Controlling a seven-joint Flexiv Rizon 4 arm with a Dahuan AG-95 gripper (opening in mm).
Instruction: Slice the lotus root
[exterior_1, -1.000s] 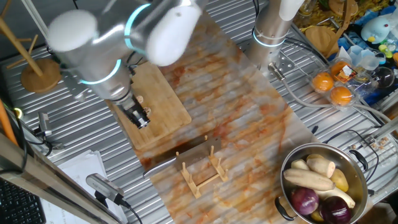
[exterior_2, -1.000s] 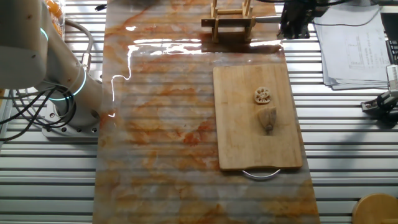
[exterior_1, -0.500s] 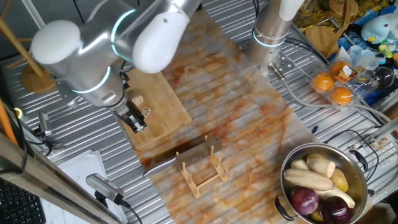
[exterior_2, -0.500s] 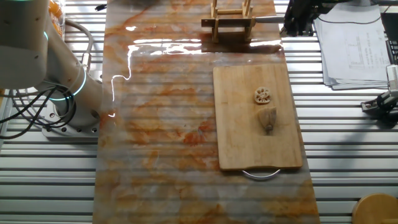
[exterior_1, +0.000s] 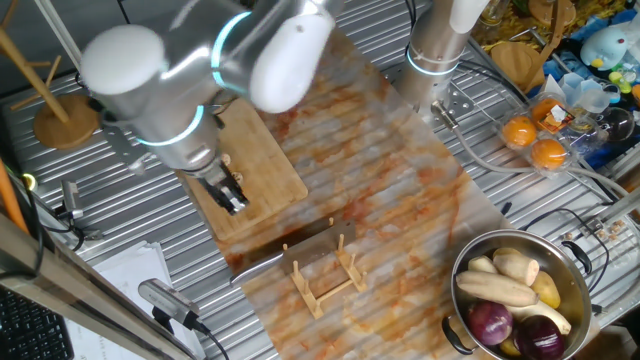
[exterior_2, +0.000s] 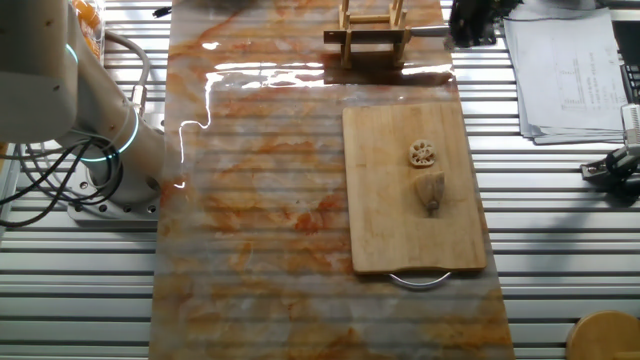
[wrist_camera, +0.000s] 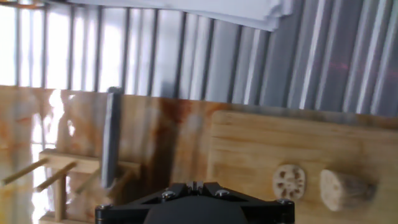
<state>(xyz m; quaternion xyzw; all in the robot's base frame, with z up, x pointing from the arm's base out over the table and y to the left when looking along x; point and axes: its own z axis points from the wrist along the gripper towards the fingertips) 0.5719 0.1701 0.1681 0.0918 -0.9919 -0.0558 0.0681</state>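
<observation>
The lotus root chunk (exterior_2: 430, 191) lies on the wooden cutting board (exterior_2: 400, 230), a stubby tan piece with one round holed slice (exterior_2: 423, 152) beside it. The hand view shows the chunk (wrist_camera: 345, 188) and the slice (wrist_camera: 290, 182) at lower right. My gripper (exterior_1: 236, 203) hangs over the board's edge on the knife's side, apart from the root. In the other fixed view the gripper (exterior_2: 468, 30) is at the top edge. Its fingertips (wrist_camera: 194, 185) sit pressed together, shut on nothing. The knife (wrist_camera: 112, 140) rests in the wooden rack (wrist_camera: 68, 171).
The knife (exterior_1: 275, 253) and rack (exterior_1: 325, 275) lie just past the board on the stained mat. A steel pot (exterior_1: 575, 262) of whole roots and onions stands at lower right. Papers (exterior_2: 565, 70) lie beside the board. A second arm's base (exterior_1: 437, 55) stands at the back.
The arm swung a little to one side and back, so the gripper stays near the board's edge close to the knife. The lotus root and slice have not moved.
</observation>
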